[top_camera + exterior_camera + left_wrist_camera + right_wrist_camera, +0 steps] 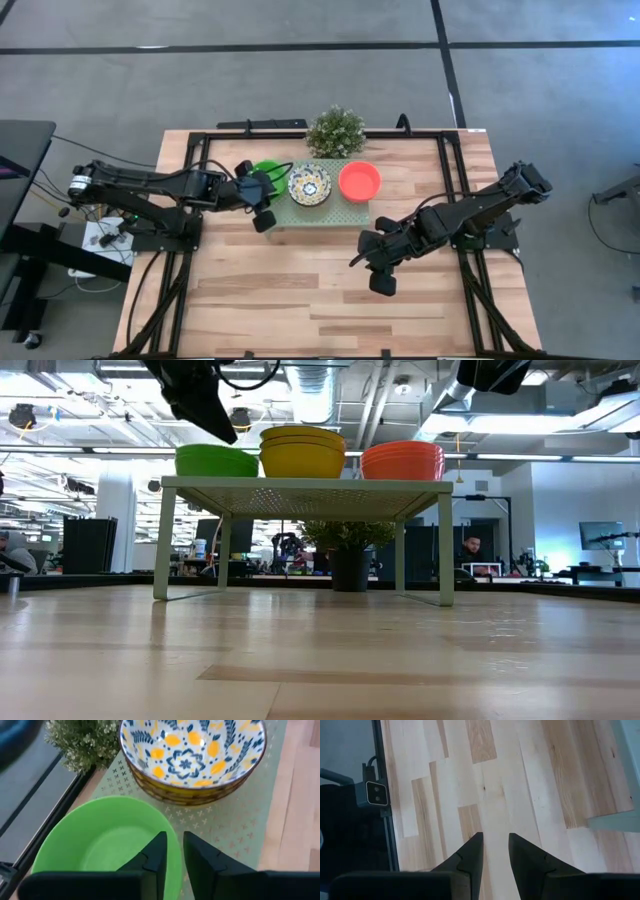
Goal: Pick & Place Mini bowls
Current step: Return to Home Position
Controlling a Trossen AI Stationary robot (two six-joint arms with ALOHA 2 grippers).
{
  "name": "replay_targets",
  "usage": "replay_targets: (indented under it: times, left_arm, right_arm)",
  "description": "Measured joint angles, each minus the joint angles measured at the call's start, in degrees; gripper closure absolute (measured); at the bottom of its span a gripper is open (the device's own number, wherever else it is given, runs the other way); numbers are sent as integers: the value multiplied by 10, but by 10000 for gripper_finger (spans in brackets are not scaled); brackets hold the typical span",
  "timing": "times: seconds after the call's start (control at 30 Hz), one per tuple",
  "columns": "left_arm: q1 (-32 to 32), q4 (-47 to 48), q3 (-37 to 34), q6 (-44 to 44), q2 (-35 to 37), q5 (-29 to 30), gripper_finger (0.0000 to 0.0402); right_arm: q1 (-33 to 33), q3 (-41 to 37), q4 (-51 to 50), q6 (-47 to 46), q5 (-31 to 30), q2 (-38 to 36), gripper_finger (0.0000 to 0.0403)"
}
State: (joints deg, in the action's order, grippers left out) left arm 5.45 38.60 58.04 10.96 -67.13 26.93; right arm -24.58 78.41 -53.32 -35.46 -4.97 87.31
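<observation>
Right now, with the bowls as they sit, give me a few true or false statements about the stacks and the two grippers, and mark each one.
1. The green stack, the patterned stack and the orange stack all stand on the pale green platform. True.
2. The orange stack stands in the middle. False: the patterned stack is in the middle, with the green stack on one side of it and the orange stack on the other.
3. The right gripper holds a bowl. False: it holds nothing, with its fingers slightly apart over the bare wood of the table.
4. The left gripper hangs above the green stack and holds nothing. True.
</observation>
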Motion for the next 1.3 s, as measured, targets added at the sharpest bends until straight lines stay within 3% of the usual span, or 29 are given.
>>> replay_targets:
  times: [0.4, 0.6, 0.87, 1.03, 1.2, 1.3]
  left_arm:
    - [46, -49, 0, 24, 38, 0, 333]
    - [98, -57, 0, 15, 103, 2, 355]
    - [179, -75, -34, -11, 184, 133, 395]
    - [197, -161, -129, -15, 217, 144, 394]
    - [196, -312, -207, -61, 244, 143, 394]
    - [195, -406, -239, -102, 250, 104, 391]
  right_arm:
    - [-1, 0, 34, 4, 2, 0, 316]
    - [19, 0, 68, 110, 47, -33, 316]
    - [70, -11, 124, 205, 49, -144, 316]
    - [100, -102, 209, 231, 68, -237, 316]
    - [138, -231, 304, 235, 107, -349, 316]
    - [158, -293, 327, 223, 111, -419, 316]
